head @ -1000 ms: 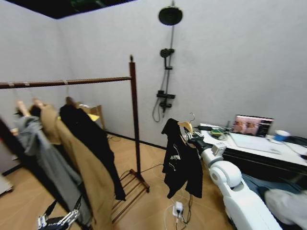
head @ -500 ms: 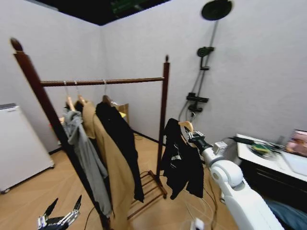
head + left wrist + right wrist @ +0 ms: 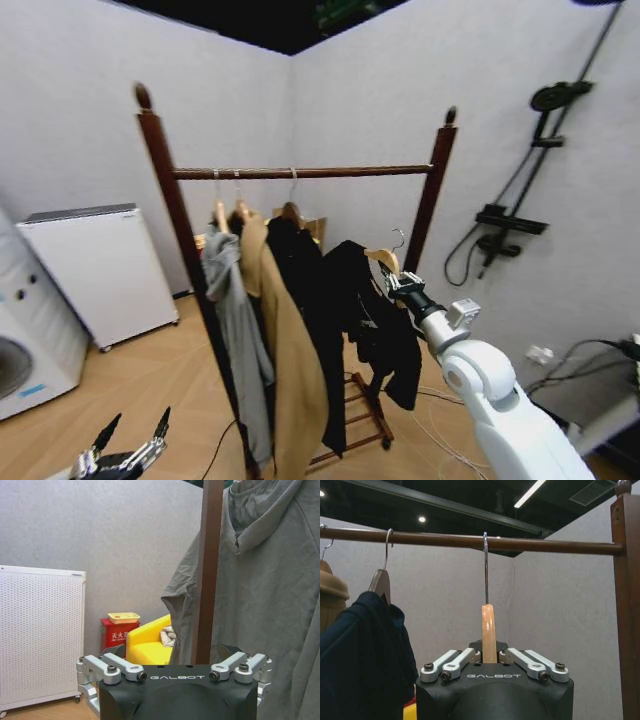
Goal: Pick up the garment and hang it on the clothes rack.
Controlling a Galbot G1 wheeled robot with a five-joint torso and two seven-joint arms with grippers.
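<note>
Right gripper (image 3: 392, 281) clamps the garment's (image 3: 375, 320) hanger (apparently below the clothes rack (image 3: 300, 172) rail); left gripper (image 3: 125, 455) hangs open.

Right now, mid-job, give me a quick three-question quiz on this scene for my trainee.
1. True or false: the hook of the garment rests on the rail of the clothes rack.
2. Which gripper grips the light wooden hanger? A) left B) right C) both
3. Fill in: the piece hanging nearest the rack's left post is a ____ hoodie.

Key:
1. False. In the head view the hook is below the rail.
2. B. The right gripper is shut on the hanger beside the rack; the left gripper hangs low, open.
3. Grey.
</note>
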